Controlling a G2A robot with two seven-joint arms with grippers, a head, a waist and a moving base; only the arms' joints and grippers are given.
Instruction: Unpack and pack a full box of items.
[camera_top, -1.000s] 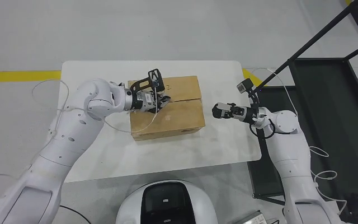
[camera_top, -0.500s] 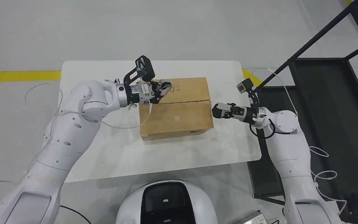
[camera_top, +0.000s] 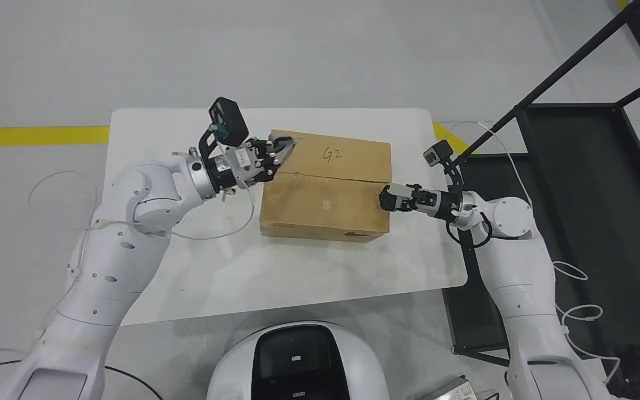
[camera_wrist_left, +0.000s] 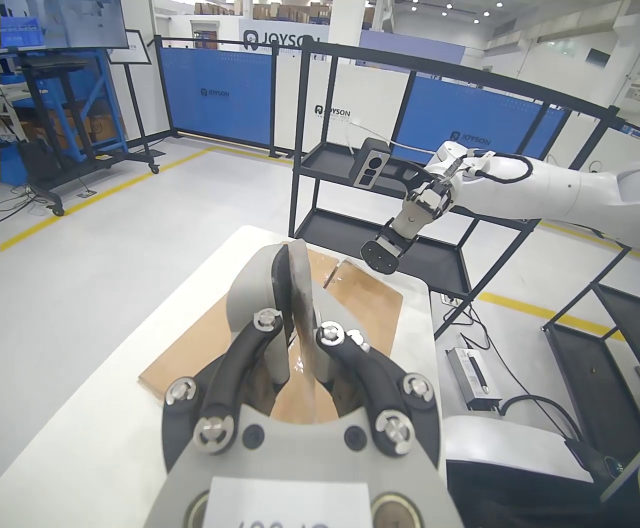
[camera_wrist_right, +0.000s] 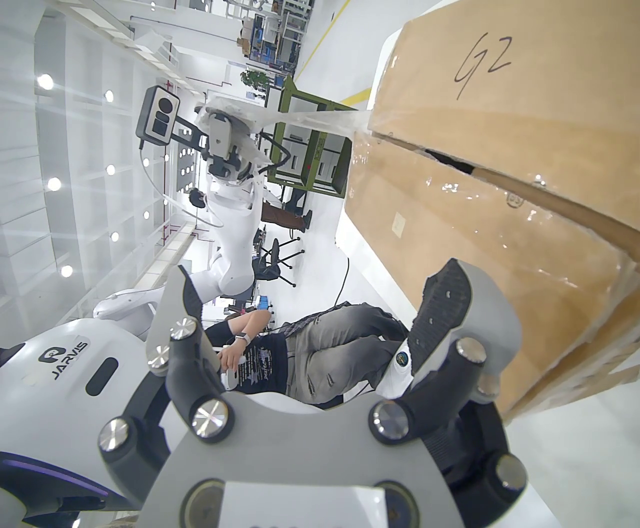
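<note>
Pinched shut, the left gripper (camera_top: 283, 152) sits at the far left corner of the box (camera_top: 325, 195), its fingers (camera_wrist_left: 280, 280) pressed together on a strip of clear tape (camera_wrist_left: 306, 325). In the right wrist view that tape (camera_wrist_right: 310, 116) runs taut from the left end of the box's (camera_wrist_right: 500, 210) top seam across to the left gripper (camera_wrist_right: 235, 117). The seam itself gapes slightly along part of its length.

The right gripper (camera_top: 386, 197) is at the box's right end, level with the seam. Its jaws are spread wide and hold nothing. One ribbed pad (camera_wrist_right: 440, 305) lies close against the right-hand side of the box, though whether it touches the cardboard I cannot tell. From the left wrist view the right gripper (camera_wrist_left: 382, 256) hangs just past the far end of the box (camera_wrist_left: 365, 295).

The box is brown cardboard with both top flaps down and a handwritten mark on the far flap. It rests flat on the white table (camera_top: 180, 270), which extends out from the box on every side. A black rack (camera_top: 580, 200) stands to the right of the box, beyond the table edge.
</note>
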